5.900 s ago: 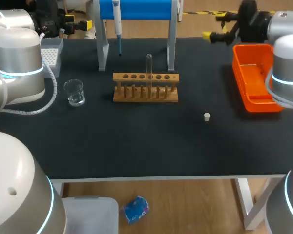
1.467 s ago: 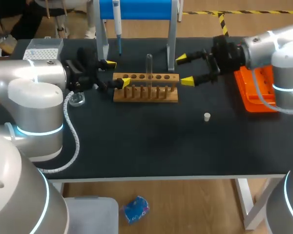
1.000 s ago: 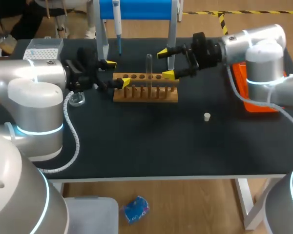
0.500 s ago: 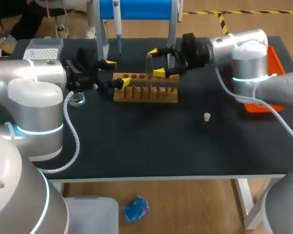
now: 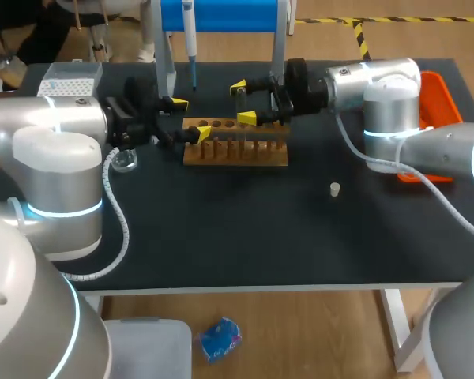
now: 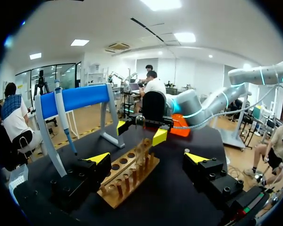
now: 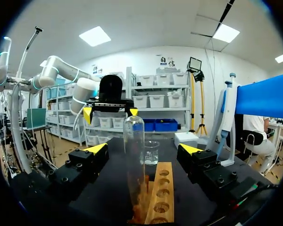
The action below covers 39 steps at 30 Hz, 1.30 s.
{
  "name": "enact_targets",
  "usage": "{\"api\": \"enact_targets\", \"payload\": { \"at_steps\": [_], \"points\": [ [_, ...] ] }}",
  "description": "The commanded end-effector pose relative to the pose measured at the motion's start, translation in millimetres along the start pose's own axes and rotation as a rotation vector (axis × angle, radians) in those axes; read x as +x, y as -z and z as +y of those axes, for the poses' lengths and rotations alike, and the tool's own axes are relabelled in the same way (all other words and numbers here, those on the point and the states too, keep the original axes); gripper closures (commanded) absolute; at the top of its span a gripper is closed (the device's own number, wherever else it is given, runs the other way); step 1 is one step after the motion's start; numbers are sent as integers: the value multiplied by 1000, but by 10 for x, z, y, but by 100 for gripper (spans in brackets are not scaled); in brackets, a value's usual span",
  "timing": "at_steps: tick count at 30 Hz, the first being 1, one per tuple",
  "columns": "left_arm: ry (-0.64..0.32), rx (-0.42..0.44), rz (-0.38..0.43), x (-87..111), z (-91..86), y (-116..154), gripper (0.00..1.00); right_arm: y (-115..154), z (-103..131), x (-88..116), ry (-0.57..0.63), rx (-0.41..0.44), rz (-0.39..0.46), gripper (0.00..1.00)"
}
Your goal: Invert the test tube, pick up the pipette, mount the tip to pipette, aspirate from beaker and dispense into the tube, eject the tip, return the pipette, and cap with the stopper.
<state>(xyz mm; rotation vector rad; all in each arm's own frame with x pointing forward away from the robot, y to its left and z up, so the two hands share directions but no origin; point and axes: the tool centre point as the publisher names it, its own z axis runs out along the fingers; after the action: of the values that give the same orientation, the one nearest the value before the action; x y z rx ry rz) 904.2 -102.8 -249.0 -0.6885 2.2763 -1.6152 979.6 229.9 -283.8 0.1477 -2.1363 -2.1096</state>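
A clear test tube point(image 5: 241, 101) stands upright, round end up, on the wooden rack point(image 5: 235, 144). My right gripper point(image 5: 242, 103) is open, its yellow tips on either side of the tube without touching it. From the right wrist the test tube point(image 7: 133, 155) rises between the open gripper point(image 7: 142, 149). My left gripper point(image 5: 189, 118) hangs open at the rack's left end, nothing held; the left wrist view has this gripper point(image 6: 147, 157) above the rack point(image 6: 127, 176). The pipette point(image 5: 189, 31) hangs on the blue stand point(image 5: 221, 14). A white stopper point(image 5: 335, 189) lies on the mat.
A glass beaker point(image 5: 125, 162) sits left of the rack, partly hidden by my left arm. A tip box point(image 5: 71, 79) stands at the back left. An orange tray point(image 5: 437, 83) is at the right edge, behind my right arm.
My right arm has moved left along the rack until its open fingers straddle the test tube. My left arm has moved to the rack's left end.
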Motion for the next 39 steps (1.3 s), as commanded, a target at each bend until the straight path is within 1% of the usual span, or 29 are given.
{"api": "enact_targets", "payload": {
  "at_steps": [1, 2, 3, 4, 5, 6, 7, 21, 27, 36, 39],
  "points": [
    [-1, 2, -1, 0, 6, -2, 0, -22, -10, -3, -3, 1, -4, 29],
    [-1, 2, -1, 0, 6, -2, 0, -25, -14, -3, -4, 1, -4, 50],
    [-1, 2, -1, 0, 6, -2, 0, -28, -18, -4, -4, 5, -3, 56],
    [-1, 2, -1, 0, 6, -2, 0, -29, -19, -4, -4, 4, -3, 65],
    [-1, 2, -1, 0, 6, -2, 0, -29, -20, -4, -5, 4, -2, 78],
    [-1, 2, -1, 0, 6, -2, 0, -30, -21, -4, -6, 5, -2, 95],
    [-1, 2, -1, 0, 6, -2, 0, -30, -22, -4, -6, 6, -2, 100],
    [-1, 2, -1, 0, 6, -2, 0, -16, 21, 35, 0, 17, -7, 100],
    [-1, 2, -1, 0, 6, -2, 0, -6, 57, 71, -12, 10, -13, 100],
    [-1, 2, -1, 0, 6, -2, 0, -6, 44, 135, -37, -6, -21, 100],
    [-1, 2, -1, 0, 6, -2, 0, -22, 53, 145, -30, 0, -19, 100]
  ]
}}
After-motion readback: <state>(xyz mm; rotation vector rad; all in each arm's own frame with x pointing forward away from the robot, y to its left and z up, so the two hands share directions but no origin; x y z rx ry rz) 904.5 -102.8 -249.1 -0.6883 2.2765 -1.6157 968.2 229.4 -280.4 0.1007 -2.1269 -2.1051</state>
